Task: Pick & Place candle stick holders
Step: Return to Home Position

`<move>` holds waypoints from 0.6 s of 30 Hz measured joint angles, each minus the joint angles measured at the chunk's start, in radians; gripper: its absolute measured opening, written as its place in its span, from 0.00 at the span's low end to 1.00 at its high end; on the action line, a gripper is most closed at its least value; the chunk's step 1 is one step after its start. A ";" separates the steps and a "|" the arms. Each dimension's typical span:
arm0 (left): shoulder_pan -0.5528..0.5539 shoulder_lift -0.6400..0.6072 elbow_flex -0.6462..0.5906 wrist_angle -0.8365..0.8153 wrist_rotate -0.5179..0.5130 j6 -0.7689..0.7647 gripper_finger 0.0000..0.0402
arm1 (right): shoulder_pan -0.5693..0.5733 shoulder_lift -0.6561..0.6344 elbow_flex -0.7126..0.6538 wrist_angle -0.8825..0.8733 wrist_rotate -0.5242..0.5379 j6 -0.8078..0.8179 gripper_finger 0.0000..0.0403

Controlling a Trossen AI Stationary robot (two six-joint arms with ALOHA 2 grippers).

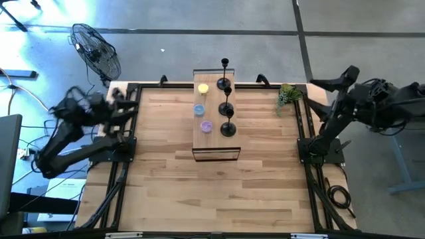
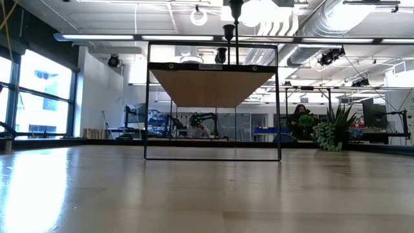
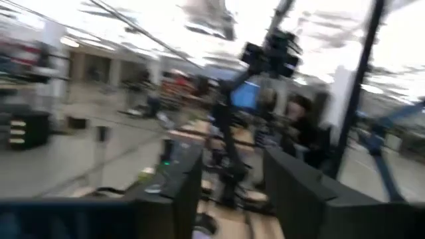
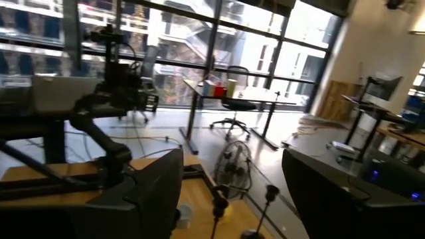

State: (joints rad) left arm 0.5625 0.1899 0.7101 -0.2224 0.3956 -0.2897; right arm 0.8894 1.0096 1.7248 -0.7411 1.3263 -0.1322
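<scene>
Left claw hangs over the table's left rim, fingers spread with nothing between them; its wrist view shows the room, the other arm and part of the table through the gap. Right claw sits off the far right corner, near the sprig, likewise spread and empty.

All 3 holders stand upright on top of the shelf. They form 1 row along its right side, running front to back, with their discs close together but apart as far as I can tell. 3 candles line the left side beside them: yellow at the back, blue in the middle, purple in front. In the low view the stems rise above the shelf board.

With every holder on the shelf and both claws empty, I judge the placing done and the step in hand to be parking the arms. The next move calls for no grasp — just folding each arm down over its own base, on a path that stays wide of the shelf frame and the tall stems. A brush against the shelf could topple the row.

The table is pale wood plank inside a black rail frame, with the shelf mid-table toward the back. Around it is grey floor, and a fan stands beyond the far left corner. The low view looks into an open workshop with ceiling ducts, big windows on 1 side, benches, and a person far back.
</scene>
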 joint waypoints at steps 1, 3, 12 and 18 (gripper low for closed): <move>0.000 -0.042 0.000 -0.040 -0.038 0.003 0.36 | 0.000 0.000 0.000 -0.003 -0.018 0.000 0.62; 0.000 -0.109 0.000 -0.118 -0.092 0.005 0.28 | 0.000 0.001 0.000 -0.010 -0.043 0.000 0.61; 0.001 -0.177 -0.046 -0.306 -0.134 -0.001 0.04 | 0.001 -0.017 0.000 0.059 -0.042 -0.123 0.25; 0.000 -0.182 -0.273 -0.053 -0.091 -0.062 0.01 | 0.001 -0.091 0.002 0.095 -0.039 -0.240 0.03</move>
State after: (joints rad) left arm 0.5629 0.0082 0.4376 -0.2755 0.3050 -0.3516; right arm 0.8906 0.9185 1.7269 -0.6466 1.2871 -0.3726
